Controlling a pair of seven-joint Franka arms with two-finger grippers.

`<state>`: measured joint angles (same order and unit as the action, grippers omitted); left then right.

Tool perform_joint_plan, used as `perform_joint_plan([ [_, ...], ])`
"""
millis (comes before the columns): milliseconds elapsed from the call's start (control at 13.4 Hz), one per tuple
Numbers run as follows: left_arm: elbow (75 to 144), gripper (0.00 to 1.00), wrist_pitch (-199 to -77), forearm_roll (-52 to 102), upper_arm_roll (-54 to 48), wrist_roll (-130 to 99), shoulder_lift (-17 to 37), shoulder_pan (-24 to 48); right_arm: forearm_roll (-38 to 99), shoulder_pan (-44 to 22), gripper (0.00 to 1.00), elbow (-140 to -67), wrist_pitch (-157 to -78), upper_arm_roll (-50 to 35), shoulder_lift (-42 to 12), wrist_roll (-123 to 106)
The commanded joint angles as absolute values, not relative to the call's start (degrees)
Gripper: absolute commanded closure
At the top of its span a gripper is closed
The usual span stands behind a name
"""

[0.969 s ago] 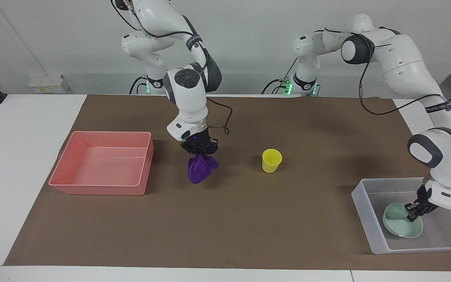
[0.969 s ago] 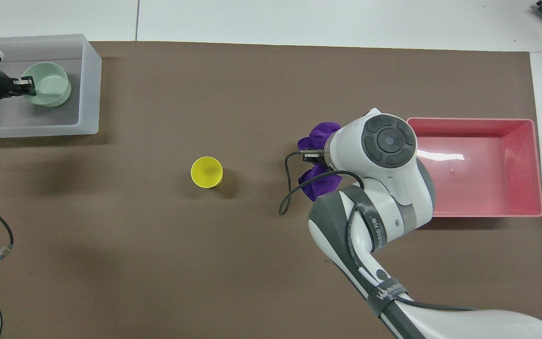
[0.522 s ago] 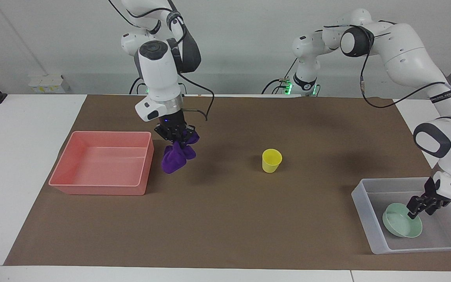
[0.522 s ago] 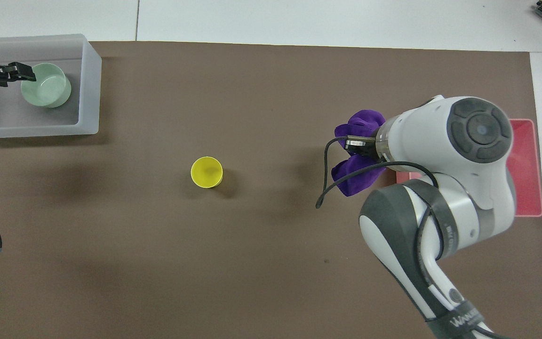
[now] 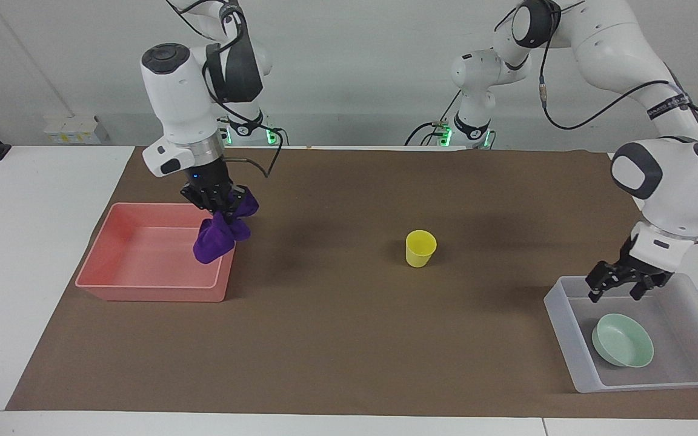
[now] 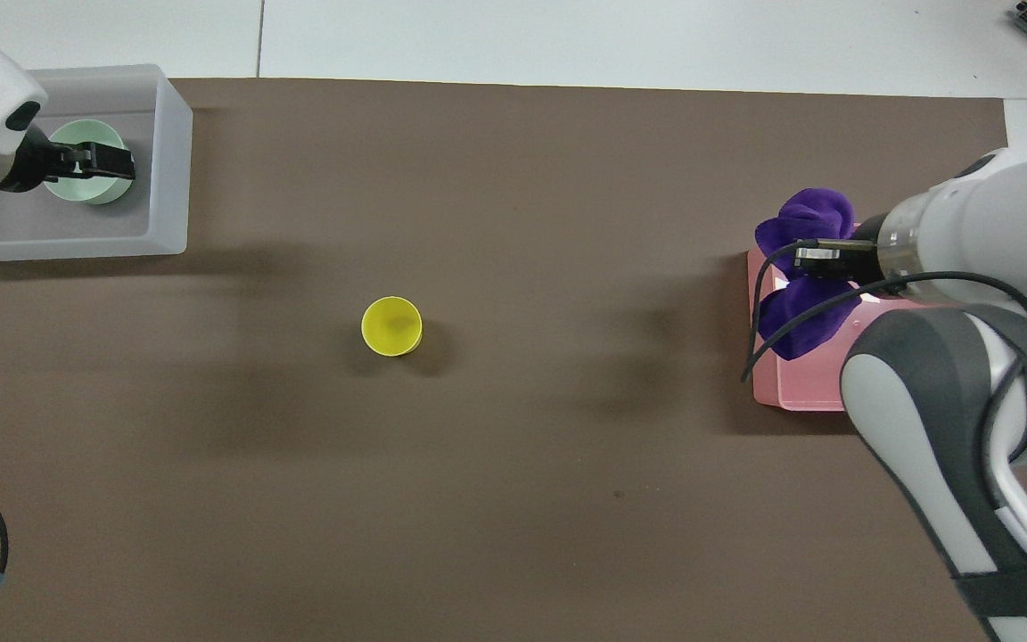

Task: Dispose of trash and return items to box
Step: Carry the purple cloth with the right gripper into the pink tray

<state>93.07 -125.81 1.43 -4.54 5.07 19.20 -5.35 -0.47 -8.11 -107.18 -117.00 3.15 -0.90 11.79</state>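
My right gripper (image 5: pixel 220 210) is shut on the deep-purple rag (image 5: pixel 214 240) and holds it in the air over the pink bin's (image 5: pixel 143 290) end wall nearest the cup. In the overhead view the rag (image 6: pixel 801 308) hangs from the right gripper (image 6: pixel 821 259) over the bin's edge (image 6: pixel 790 392). The mint-green bowl (image 5: pixel 623 340) lies in the translucent box (image 5: pixel 561 330) at the left arm's end. My left gripper (image 5: pixel 620 286) is open and empty, raised over the box above the bowl (image 6: pixel 86 132). The yellow cup (image 5: pixel 420 248) stands upright on the mat, mid-table.
A brown mat covers the table. The pink bin holds nothing inside. In the overhead view the cup (image 6: pixel 391 326) stands alone between the box (image 6: pixel 170 160) and the pink bin. My right arm's elbow covers most of the pink bin there.
My right gripper carried the rag from mid-table to over the pink bin's edge. My left gripper let go of the bowl in the box and rose above it.
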Motion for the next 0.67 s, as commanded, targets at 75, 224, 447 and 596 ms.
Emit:
perform_joint_plan([
  [75,106.8,0.0,-126.1,1.4,-3.6,4.1,9.2,0.7,-0.5,-1.4,1.0,-107.8,-117.3,2.4,-1.0,1.7],
  [224,108.1,0.0,-126.5,1.4,-3.6,0.6,8.6,4.1,-0.5,1.2,1.0,-108.5,-118.9,2.5,-1.4,-2.9],
  [447,110.3,0.0,-127.2,1.4,-3.6,-3.6,7.9,9.4,-0.5,4.6,1.0,-111.0,-123.1,2.5,-2.5,-7.7],
  [596,112.3,0.0,-127.9,1.4,-3.6,-4.1,7.1,12.6,-0.5,6.5,1.0,-113.0,-126.9,2.5,-4.5,-8.5],
])
